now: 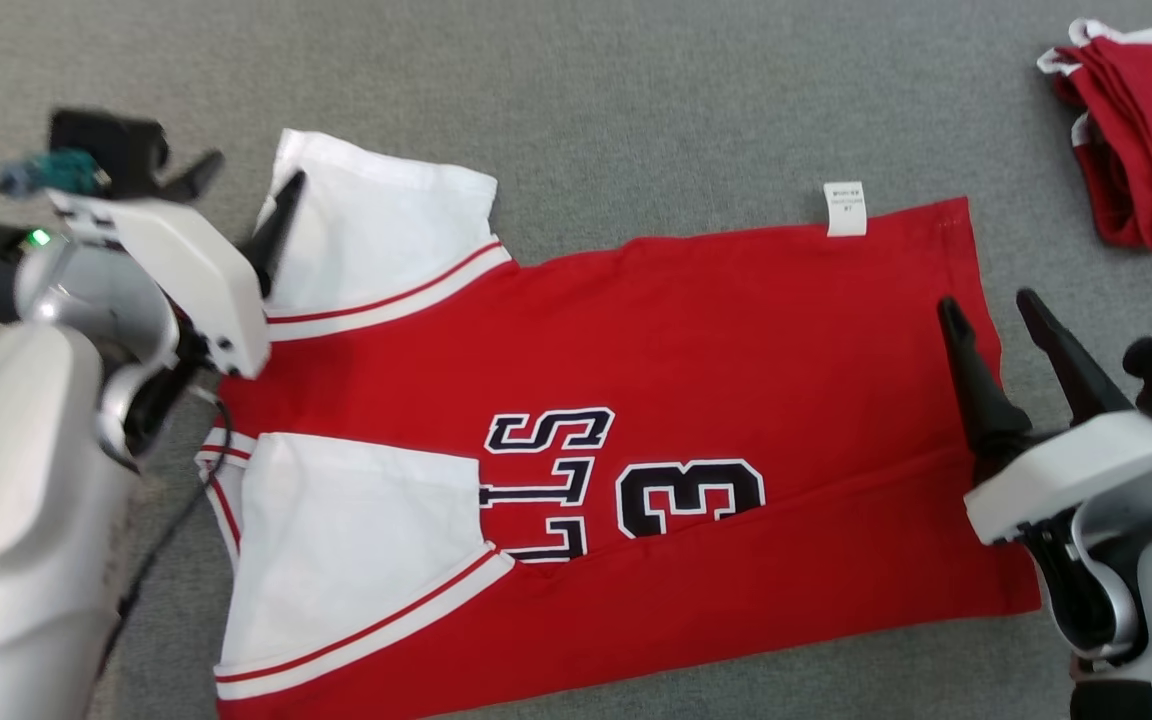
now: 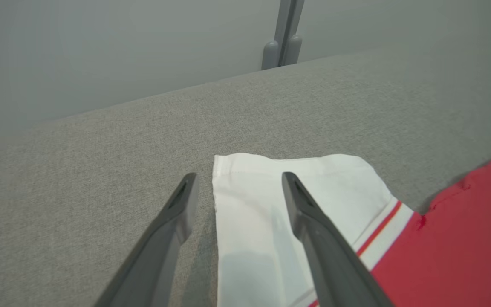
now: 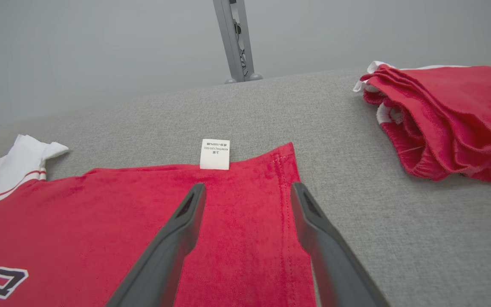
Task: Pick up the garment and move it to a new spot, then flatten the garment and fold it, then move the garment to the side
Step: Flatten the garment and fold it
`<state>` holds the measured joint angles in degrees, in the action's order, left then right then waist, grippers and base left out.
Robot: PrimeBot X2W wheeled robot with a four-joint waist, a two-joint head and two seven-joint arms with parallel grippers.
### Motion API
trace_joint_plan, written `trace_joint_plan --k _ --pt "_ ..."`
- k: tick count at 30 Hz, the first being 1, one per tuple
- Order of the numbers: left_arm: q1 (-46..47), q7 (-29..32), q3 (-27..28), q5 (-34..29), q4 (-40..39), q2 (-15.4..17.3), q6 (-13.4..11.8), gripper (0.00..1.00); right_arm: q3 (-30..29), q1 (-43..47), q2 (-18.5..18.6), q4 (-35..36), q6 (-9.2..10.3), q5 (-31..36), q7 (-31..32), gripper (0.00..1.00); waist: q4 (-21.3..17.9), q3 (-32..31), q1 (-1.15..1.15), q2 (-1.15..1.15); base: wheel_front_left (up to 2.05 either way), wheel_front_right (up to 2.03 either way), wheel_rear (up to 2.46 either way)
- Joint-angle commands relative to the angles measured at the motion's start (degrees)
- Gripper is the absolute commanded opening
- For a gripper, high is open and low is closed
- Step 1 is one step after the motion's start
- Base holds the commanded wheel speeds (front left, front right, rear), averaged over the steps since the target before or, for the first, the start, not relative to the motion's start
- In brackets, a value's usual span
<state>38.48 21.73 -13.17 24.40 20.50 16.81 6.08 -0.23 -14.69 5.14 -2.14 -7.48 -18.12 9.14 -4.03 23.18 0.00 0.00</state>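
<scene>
The garment [image 1: 636, 340] is a red jersey with white sleeves and dark lettering, lying spread on the grey surface with its neck end to the left. My left gripper [image 1: 251, 172] is open, just above the far white sleeve [image 1: 376, 230]. In the left wrist view that gripper [image 2: 239, 177] straddles the sleeve's edge [image 2: 245, 221], one finger over bare cloth surface and one over the sleeve. My right gripper [image 1: 989, 302] is open over the hem at the right. In the right wrist view it [image 3: 247, 185] hovers above the red hem corner [image 3: 245, 238], near a white label [image 3: 215, 153]. Neither holds anything.
A pile of folded red garments [image 1: 1146, 140] lies at the far right, also seen as a red pile [image 3: 450, 115] in the right wrist view. The near white sleeve [image 1: 356, 540] lies over the jersey's lettering. A grey post [image 3: 235, 42] stands past the far edge of the grey surface [image 1: 636, 120].
</scene>
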Motion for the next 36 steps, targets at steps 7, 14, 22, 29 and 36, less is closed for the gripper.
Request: trace_joint_plan --k 7,14,22,29,36 --pt "9.54 3.74 -0.83 1.74 5.73 4.00 0.99 1.00 2.80 -6.36 1.75 -1.62 -0.03 -0.91 -1.37 1.00 -2.76 5.71 0.00 0.00 0.00 0.00 0.00" --pt "12.88 7.33 -2.77 3.50 8.52 5.62 1.39 1.00 4.61 -9.43 2.72 -3.75 -0.03 -1.31 -2.49 1.00 -3.63 6.20 0.00 0.00 0.00 0.00 0.00" --pt "13.13 9.53 -5.70 4.95 8.25 6.73 1.28 1.00 5.83 -10.86 3.43 -5.15 -0.03 -2.14 -3.13 1.00 -4.35 6.01 0.00 0.00 0.00 0.00 0.00" --pt "13.71 10.06 -5.77 4.48 10.06 7.61 0.38 1.00 7.59 -12.44 3.40 -5.64 -0.02 -2.52 -3.44 1.00 -6.15 6.81 0.00 0.00 0.00 0.00 0.00" --pt "14.46 11.87 -6.61 4.93 11.53 7.80 0.34 0.00 8.20 -13.51 4.35 -6.16 -0.02 -2.60 -3.64 1.00 -6.92 7.05 0.00 0.00 0.00 0.00 0.00"
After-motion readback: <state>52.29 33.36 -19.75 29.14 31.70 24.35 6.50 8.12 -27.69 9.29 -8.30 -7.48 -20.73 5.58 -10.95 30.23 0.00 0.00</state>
